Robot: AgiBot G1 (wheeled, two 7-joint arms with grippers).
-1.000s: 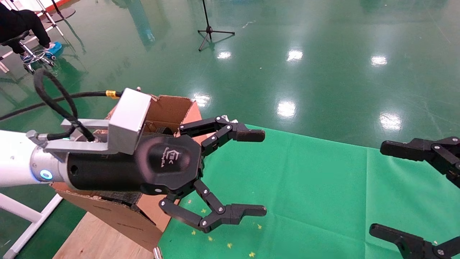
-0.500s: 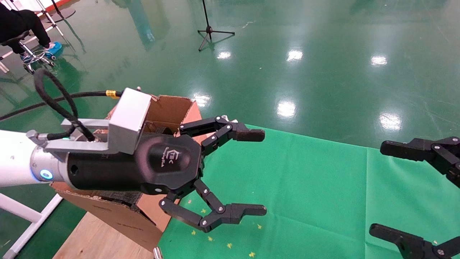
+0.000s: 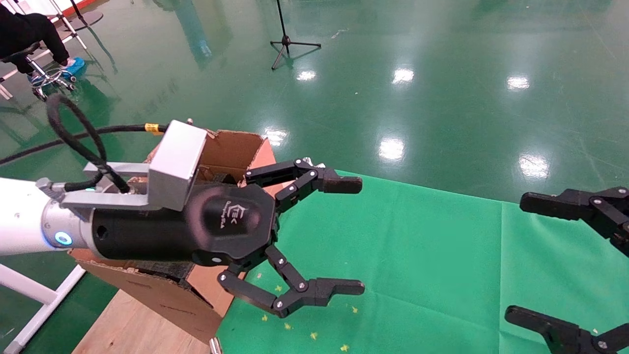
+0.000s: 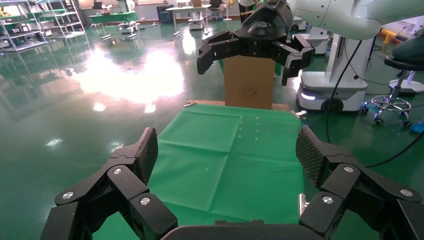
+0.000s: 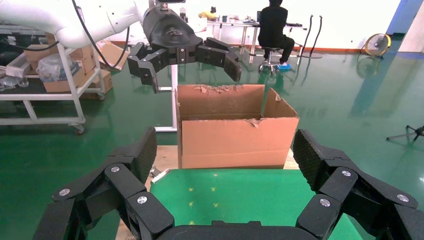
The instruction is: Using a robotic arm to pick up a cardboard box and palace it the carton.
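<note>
Holding my left gripper (image 3: 351, 236) spread apart, empty, beside the carton (image 3: 236, 147); my right gripper (image 3: 555, 260) waits apart, far right.

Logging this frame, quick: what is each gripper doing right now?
Left gripper: open, empty, raised in front of the carton.
Right gripper: open, empty, over the green cloth.

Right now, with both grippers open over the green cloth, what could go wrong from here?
1. Nothing sits between the jaws of either gripper, so closing the jaws would probably grab nothing.
2. The left gripper hangs close beside the carton; a swing that way could snag its ragged flaps.
3. The right gripper faces it across the green cloth, jaws open too; moving both inward risks a collision.
</note>
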